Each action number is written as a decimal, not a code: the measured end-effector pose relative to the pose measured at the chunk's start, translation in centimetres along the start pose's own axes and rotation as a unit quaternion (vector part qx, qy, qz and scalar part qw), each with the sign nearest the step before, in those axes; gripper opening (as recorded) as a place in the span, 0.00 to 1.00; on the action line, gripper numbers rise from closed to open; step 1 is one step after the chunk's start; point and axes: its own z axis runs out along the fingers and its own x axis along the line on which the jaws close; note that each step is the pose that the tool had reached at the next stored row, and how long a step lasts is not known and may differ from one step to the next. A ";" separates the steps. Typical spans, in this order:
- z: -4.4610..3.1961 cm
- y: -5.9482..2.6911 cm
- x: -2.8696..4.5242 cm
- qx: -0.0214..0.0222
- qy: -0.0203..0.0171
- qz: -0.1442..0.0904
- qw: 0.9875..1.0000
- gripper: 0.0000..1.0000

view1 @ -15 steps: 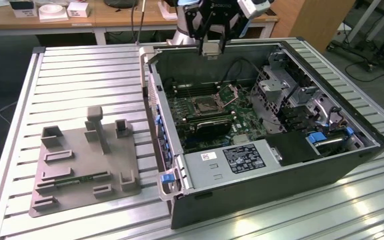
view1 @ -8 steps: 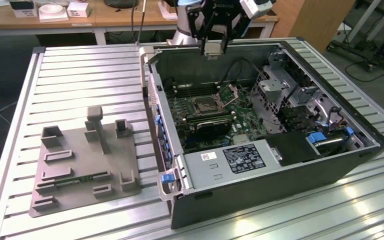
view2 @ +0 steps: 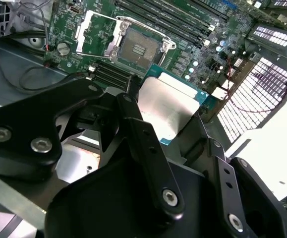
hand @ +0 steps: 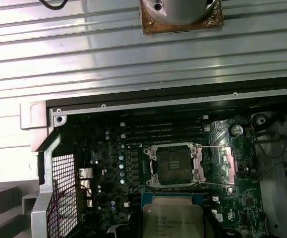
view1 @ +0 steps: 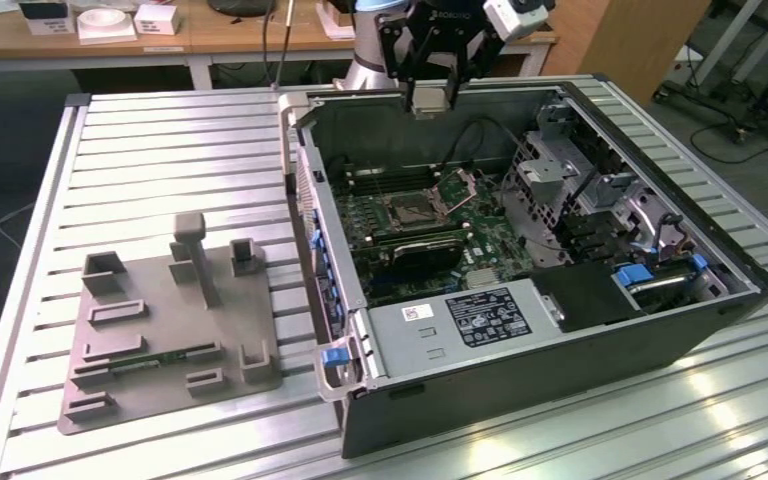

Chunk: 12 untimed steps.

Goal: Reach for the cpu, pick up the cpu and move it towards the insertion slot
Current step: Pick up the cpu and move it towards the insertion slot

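My gripper [view1: 431,92] hangs over the far wall of the open computer case, shut on the cpu [view2: 172,105]. The cpu is a flat square chip with a silver top and a coloured rim, and it lies level between the black fingers [view2: 133,106]. In the first wrist view the cpu [hand: 173,220] shows close to the insertion slot [hand: 175,166]. The slot is a dark square socket in a shiny metal frame on the green board, with its bracket [view2: 96,32] swung open. In the exterior view the insertion slot [view1: 408,208] lies below my gripper, with a clear gap between them.
The case [view1: 544,330] stands open on a slatted metal table [view1: 157,150]. A grey tray [view1: 171,330] with moulded holders lies at the exterior view's left. Long memory slots [hand: 163,130] run beside the socket. A metal drive cage [view1: 571,180] and loose cables [view2: 14,64] stand inside the case.
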 end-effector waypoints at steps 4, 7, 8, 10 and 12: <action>0.07 0.01 -0.17 0.000 0.000 0.000 1.000 0.55; 0.09 0.03 -0.34 0.001 0.000 0.000 1.000 0.55; 0.10 0.04 -0.41 0.001 0.000 0.000 1.000 0.55; 0.17 0.03 -0.41 0.001 0.000 -0.003 1.000 0.55; 0.26 0.03 -0.41 0.004 0.000 -0.012 1.000 0.55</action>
